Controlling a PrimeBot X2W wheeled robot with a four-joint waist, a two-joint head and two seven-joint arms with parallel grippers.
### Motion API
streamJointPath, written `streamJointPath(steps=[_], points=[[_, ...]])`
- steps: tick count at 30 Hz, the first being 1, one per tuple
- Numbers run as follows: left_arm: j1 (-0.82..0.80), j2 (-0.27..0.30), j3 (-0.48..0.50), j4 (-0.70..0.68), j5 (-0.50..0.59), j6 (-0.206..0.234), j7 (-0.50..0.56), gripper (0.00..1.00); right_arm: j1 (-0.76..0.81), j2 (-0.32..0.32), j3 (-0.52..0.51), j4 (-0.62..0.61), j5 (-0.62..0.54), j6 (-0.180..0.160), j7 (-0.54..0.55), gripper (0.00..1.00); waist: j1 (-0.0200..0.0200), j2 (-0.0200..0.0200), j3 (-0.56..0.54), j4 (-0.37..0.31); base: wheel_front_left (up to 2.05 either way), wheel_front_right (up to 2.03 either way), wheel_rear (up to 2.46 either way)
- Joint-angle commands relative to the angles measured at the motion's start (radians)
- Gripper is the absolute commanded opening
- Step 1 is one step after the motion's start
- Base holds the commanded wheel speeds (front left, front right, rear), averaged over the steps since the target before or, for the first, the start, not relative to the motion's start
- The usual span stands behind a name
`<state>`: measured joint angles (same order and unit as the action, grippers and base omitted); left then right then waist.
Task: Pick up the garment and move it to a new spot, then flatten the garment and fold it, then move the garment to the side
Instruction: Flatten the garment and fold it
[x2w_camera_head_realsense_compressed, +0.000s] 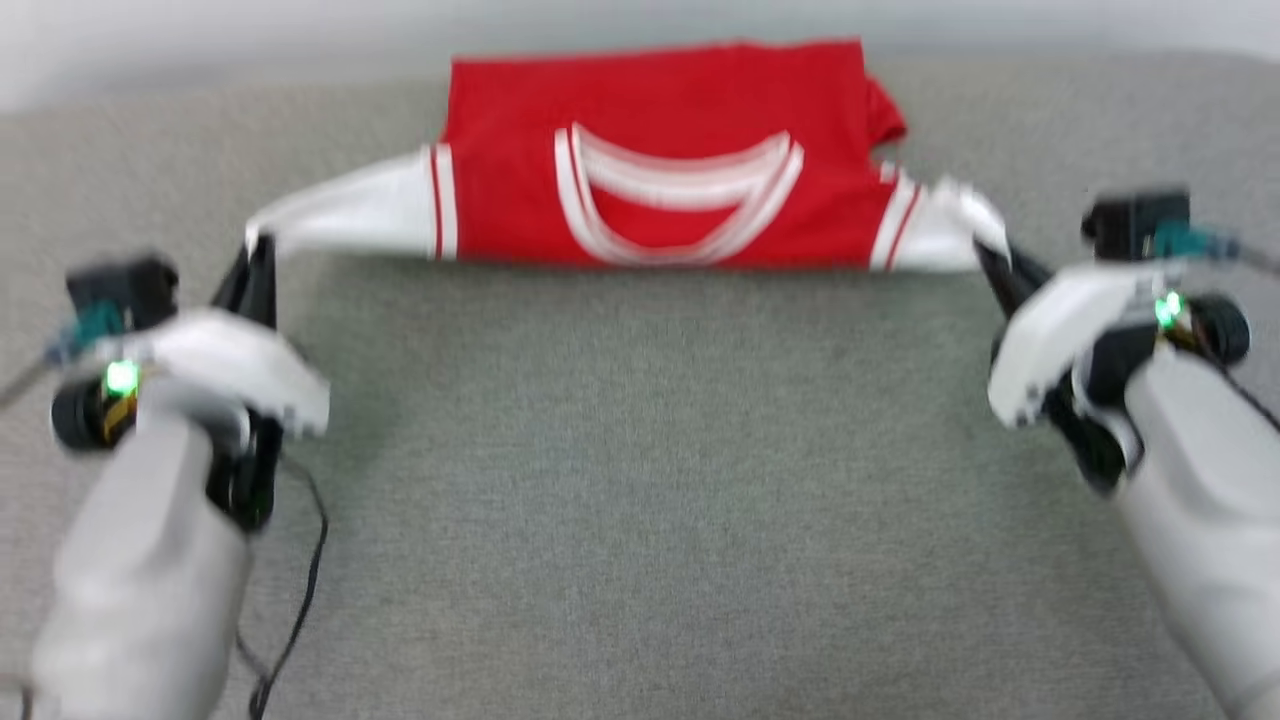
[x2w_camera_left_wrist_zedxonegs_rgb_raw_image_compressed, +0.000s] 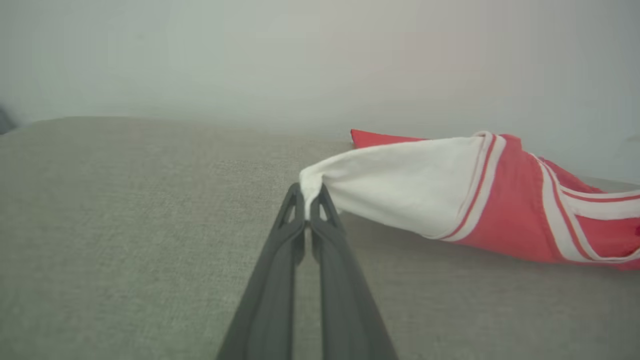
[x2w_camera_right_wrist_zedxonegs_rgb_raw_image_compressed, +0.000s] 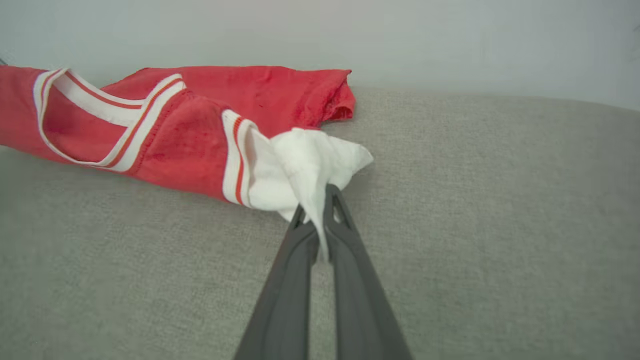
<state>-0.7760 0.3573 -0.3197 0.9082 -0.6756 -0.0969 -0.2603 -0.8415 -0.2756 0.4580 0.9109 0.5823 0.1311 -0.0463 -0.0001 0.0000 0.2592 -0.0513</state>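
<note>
Closest in, the left gripper has its jaws pinched almost together on the tip of a white sleeve, which stretches away to the right of the jaws. The right gripper is likewise clamped on the bunched end of the other sleeve, with cloth spilling above and left of its jaws. Beyond and between the two grips lies the garment, its red body doubled over on the grey fabric surface, collar showing. This looks like the flattening step, with the sleeves drawn outward. Next, I judge, both arms need to pull evenly and lay the cloth down without creases.
</note>
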Motion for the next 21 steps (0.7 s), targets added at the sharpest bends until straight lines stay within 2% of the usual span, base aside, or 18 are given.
streamJointPath(steps=[1, 5, 10, 11, 13, 17, 21], points=[[0.095, 0.012, 0.019, -0.063, 0.012, 0.02, -0.006, 0.0, 0.061, -0.029, 0.015, -0.043, -0.002, -0.001, -0.014, 0.0, 0.0001, 0.0, -0.09, -0.005, 0.0, 0.0, 0.0], [0.321, 0.029, 0.044, -0.235, 0.028, 0.082, -0.005, 0.0, 0.234, -0.066, 0.014, -0.159, 0.005, -0.001, -0.02, 0.0, 0.0001, 0.0, -0.165, -0.014, 0.0, 0.0, 0.0], [0.589, 0.046, 0.055, -0.443, 0.009, 0.178, 0.032, 0.0, 0.458, -0.102, -0.05, -0.314, -0.015, -0.001, 0.005, 0.0, 0.0001, 0.0, -0.239, -0.018, 0.0, 0.0, 0.0], [0.589, 0.046, 0.055, -0.443, 0.009, 0.178, 0.032, 0.0, 0.458, -0.102, -0.05, -0.314, -0.015, -0.001, 0.005, 0.0, 0.0001, 0.0, -0.239, -0.018, 0.0, 0.0, 0.0], [0.737, 0.053, 0.055, -0.573, -0.006, 0.234, 0.082, 0.0, 0.604, -0.108, -0.106, -0.416, -0.045, -0.001, 0.043, 0.0, 0.0001, 0.0, -0.27, -0.017, 0.0, 0.0, 0.0], [0.889, 0.063, 0.052, -0.716, -0.021, 0.296, 0.134, 0.0, 0.8, -0.074, -0.203, -0.547, -0.071, -0.001, 0.11, 0.0, 0.0001, 0.0, -0.285, -0.005, 0.0, 0.0, 0.0], [0.981, 0.072, 0.039, -0.8, -0.012, 0.342, 0.168, 0.0, 0.961, -0.02, -0.296, -0.646, -0.126, -0.001, 0.172, 0.0, 0.0001, 0.0, -0.284, 0.009, 0.0, 0.0, 0.0]])
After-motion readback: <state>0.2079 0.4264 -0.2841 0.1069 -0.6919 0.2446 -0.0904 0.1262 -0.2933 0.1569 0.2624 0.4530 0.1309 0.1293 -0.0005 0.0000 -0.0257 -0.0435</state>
